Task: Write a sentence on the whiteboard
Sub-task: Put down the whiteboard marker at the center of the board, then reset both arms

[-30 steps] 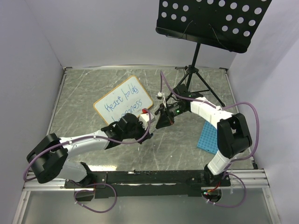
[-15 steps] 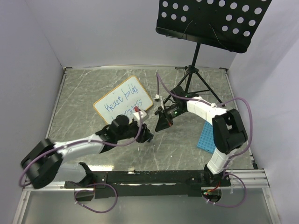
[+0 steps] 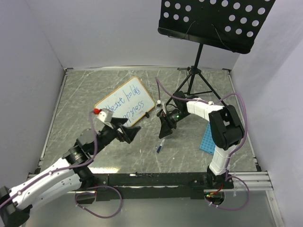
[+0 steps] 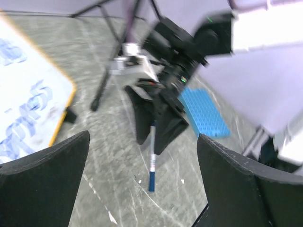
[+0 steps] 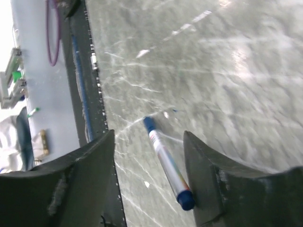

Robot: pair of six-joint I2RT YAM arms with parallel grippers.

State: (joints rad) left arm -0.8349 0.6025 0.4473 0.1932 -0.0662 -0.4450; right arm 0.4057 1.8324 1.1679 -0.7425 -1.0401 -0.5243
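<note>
The grey table (image 3: pixel 80 90) carries the whiteboard (image 3: pixel 124 98), a blue tray (image 3: pixel 209 141) and a tripod stand (image 3: pixel 196 74).

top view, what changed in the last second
The left end effector opened, empty, and pulled back toward the near left. The right end effector opened and let go of the marker, which now tilts between its fingers. The whiteboard and its writing did not move.

Whiteboard (image 3: pixel 147 100), left rear of the surface: blue handwritten sentence (image 3: pixel 124 100) in two slanted lines. Upper line reads "Heart holds"; lower line ends in "-ness", its start illegible.
</note>
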